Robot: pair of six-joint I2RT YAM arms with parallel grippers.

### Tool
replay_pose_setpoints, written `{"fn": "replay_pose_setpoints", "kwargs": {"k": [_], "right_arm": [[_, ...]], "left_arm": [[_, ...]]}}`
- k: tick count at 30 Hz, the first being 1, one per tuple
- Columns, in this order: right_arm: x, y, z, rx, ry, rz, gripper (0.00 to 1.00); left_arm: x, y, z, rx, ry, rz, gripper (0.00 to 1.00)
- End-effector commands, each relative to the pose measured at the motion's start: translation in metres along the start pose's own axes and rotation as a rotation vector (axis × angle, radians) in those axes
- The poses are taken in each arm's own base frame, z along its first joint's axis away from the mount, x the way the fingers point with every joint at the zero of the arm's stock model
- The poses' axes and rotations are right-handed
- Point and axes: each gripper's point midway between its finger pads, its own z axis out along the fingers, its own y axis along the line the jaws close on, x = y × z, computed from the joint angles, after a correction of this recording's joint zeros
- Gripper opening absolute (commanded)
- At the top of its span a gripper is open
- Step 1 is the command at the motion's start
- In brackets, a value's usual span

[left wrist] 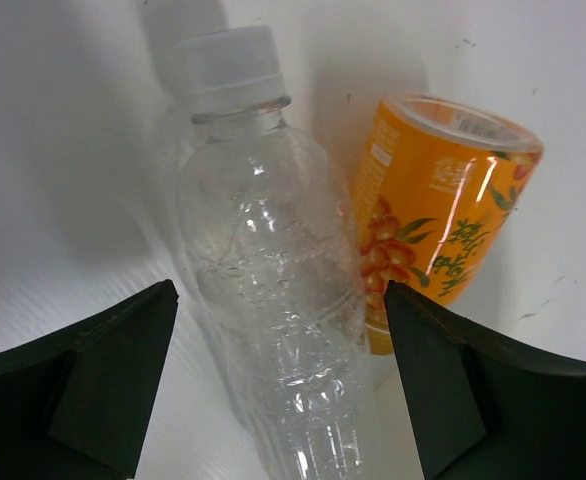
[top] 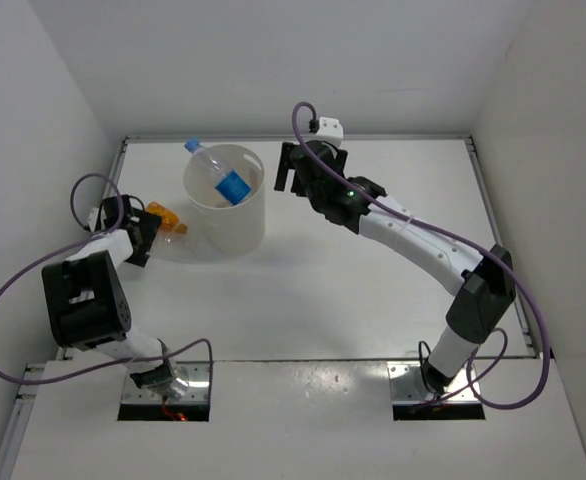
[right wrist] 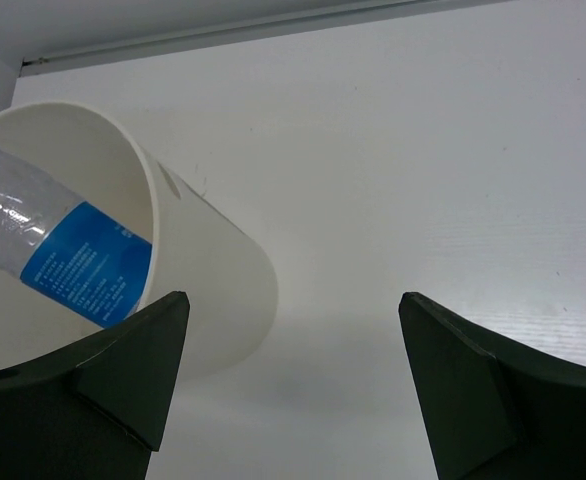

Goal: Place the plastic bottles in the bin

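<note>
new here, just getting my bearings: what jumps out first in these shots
The cream bin stands far left on the table, with a blue-labelled bottle leaning inside, its cap poking over the rim. Just left of it, the left arm's open fingers flank a clear bottle lying beside an orange bottle.

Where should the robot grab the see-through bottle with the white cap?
Around its ribbed middle, coming down from above with the left gripper. The clear bottle seems to lie flat with its cap pointing away, and the open fingers sit either side of its round body. The orange bottle lies close on one side, so that finger should slip between them.
</note>
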Motion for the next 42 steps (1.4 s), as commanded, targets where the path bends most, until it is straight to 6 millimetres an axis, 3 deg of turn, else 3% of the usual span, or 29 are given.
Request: {"fn": "replay_pose_setpoints", "kwargs": {"k": [1,13,18,19,21,27,32,36,37,39,42], "right_arm": [[0.004,0.001,0.006,-0.006,0.019,0.009,0.87],[0.013,-0.021,0.017,0.052,0.062,0.014,0.87],[0.014,-0.029,0.019,0.07,0.077,0.033,0.87],[0.014,-0.029,0.019,0.07,0.077,0.033,0.87],[0.013,-0.031,0.02,0.071,0.079,0.047,0.87],[0.018,-0.036,0.022,0.081,0.096,0.062,0.87],[0.025,-0.045,0.022,0.1,0.109,0.066,0.87],[0.022,-0.05,0.021,0.104,0.101,0.083,0.87],[0.022,-0.05,0.021,0.105,0.101,0.083,0.87],[0.022,-0.051,0.018,0.104,0.099,0.084,0.87],[0.026,-0.061,0.015,0.118,0.106,0.092,0.87]], "left_arm": [[0.001,0.007,0.005,-0.017,0.001,-0.038,0.9],[0.018,0.013,0.019,-0.03,0.07,-0.044,0.67],[0.011,0.008,0.019,-0.025,0.053,0.003,0.46],[0.007,0.004,0.019,-0.016,0.047,0.013,0.36],[0.001,0.0,0.017,-0.011,0.033,0.056,0.27],[-0.038,-0.03,0.002,0.011,-0.074,0.099,0.23],[-0.079,-0.069,-0.014,0.076,-0.184,0.131,0.23],[-0.11,-0.107,-0.04,0.15,-0.255,0.18,0.23],[-0.133,-0.122,-0.05,0.157,-0.33,0.185,0.23],[-0.154,-0.138,-0.062,0.166,-0.391,0.202,0.23],[-0.196,-0.173,-0.097,0.223,-0.526,0.195,0.23]]}}
